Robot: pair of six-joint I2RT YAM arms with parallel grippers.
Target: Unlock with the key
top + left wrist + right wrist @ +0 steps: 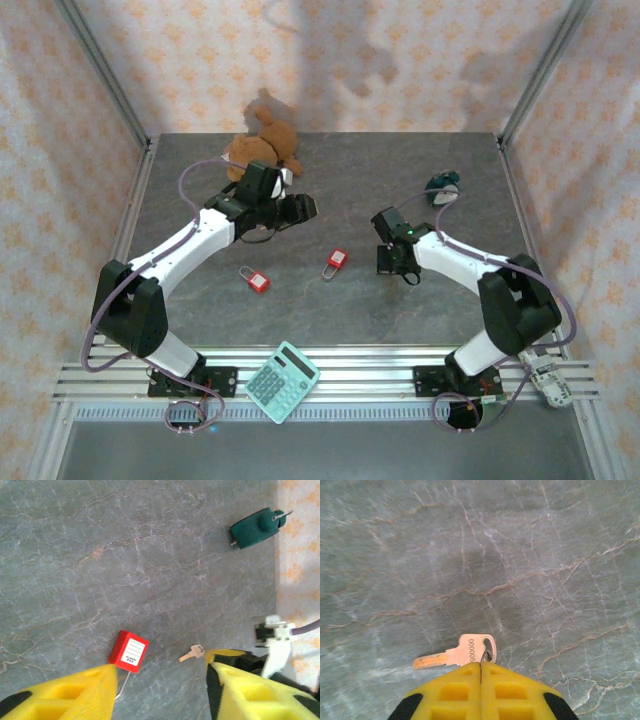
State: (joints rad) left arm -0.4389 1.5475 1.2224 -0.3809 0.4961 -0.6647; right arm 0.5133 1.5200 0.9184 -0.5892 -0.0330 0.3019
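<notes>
Right gripper (481, 669), seemingly clamped on the key (470, 652), should carry it level to the red padlock (129, 651); left gripper (160, 680) gapes empty.

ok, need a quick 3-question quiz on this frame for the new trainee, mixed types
1. How many red padlocks lie in the top view?
2. True or false: the left pincer is shut.
3. Fill in: the right pincer is shut at the head of the ___.
Key: 1. two. 2. false, it is open. 3. key.
</notes>
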